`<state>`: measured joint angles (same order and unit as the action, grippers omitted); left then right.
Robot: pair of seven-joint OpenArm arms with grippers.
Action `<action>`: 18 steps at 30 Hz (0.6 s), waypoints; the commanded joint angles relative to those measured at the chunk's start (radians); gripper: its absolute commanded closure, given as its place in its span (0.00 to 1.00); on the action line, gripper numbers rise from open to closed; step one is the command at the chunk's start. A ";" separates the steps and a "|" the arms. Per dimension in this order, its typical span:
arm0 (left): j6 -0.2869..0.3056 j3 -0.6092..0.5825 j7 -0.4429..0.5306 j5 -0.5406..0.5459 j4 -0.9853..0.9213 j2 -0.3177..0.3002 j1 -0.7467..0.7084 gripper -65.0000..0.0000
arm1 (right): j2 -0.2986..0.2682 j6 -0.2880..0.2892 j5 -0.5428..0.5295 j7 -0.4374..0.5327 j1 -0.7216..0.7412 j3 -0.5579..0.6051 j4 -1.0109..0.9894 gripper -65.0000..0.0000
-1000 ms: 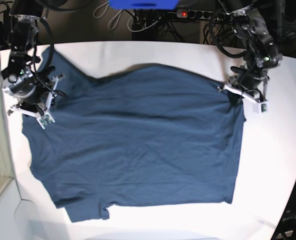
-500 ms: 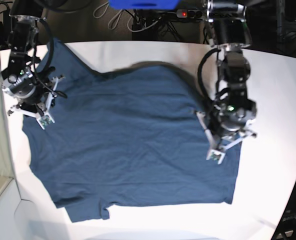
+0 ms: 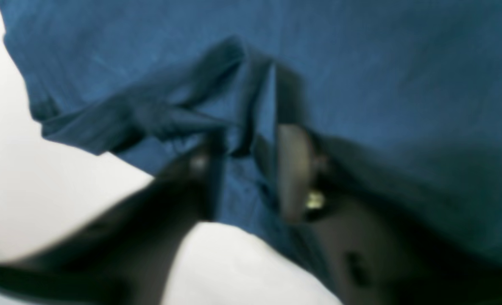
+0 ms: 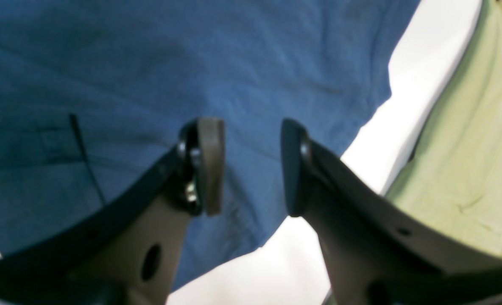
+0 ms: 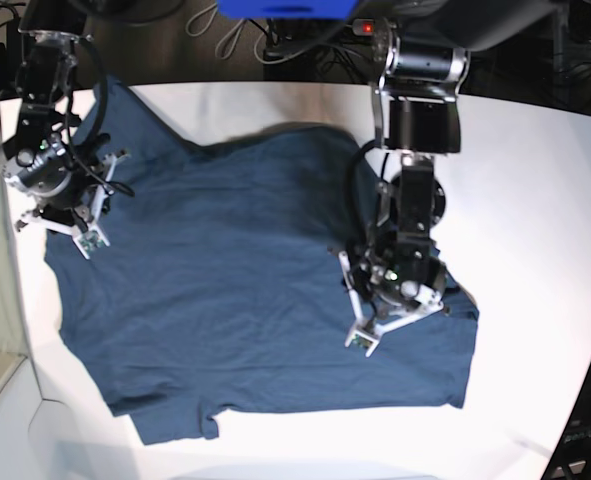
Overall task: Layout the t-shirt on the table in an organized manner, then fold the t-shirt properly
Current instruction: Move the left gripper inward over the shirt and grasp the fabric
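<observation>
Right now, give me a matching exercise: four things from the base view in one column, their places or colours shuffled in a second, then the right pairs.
Things:
1. t-shirt
2. table
3. left claw
4. right claw

Descriptions:
A. white
B. over the shirt's middle, toward the view's right
C. dark navy blue
D. at the shirt's edge on the view's left

Pairs: 1-C, 2-A, 3-B, 4-D
</observation>
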<state>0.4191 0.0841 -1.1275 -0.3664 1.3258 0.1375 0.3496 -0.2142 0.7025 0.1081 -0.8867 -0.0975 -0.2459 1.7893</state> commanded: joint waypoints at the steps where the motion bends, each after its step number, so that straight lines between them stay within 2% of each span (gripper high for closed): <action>1: -0.004 0.000 0.014 -0.003 0.033 0.009 0.026 0.45 | -0.011 -0.004 -0.003 0.018 0.012 -0.003 0.017 0.64; 3: -0.002 0.000 0.031 -0.003 0.090 0.020 0.019 0.28 | -0.011 -0.004 -0.003 0.018 0.012 -0.003 0.017 0.64; 5: -0.001 0.000 0.042 -0.003 0.171 0.020 -0.019 0.19 | -0.011 -0.004 -0.003 0.019 0.012 -0.003 0.017 0.64; 9: -0.001 0.010 0.043 -0.003 0.329 0.018 -0.105 0.19 | -0.009 -0.004 -0.003 0.019 0.014 -0.003 0.017 0.64; 11: -0.001 0.070 0.050 -0.001 0.346 0.001 -0.136 0.19 | -0.008 -0.004 -0.003 0.019 0.014 -0.003 0.017 0.64; 16: 0.005 0.213 0.201 -0.001 0.280 -0.002 -0.180 0.19 | -0.006 -0.004 -0.003 0.021 0.014 -0.003 0.016 0.64; 18: 0.007 0.256 0.231 -0.001 0.258 -0.003 -0.183 0.19 | -0.006 -0.004 -0.003 0.021 0.014 -0.003 0.016 0.64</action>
<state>0.4232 0.3450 -0.9207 -0.3698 1.5669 0.1310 0.1425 -0.2100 0.7025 0.1081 -0.8795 -0.0975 -0.2455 1.7889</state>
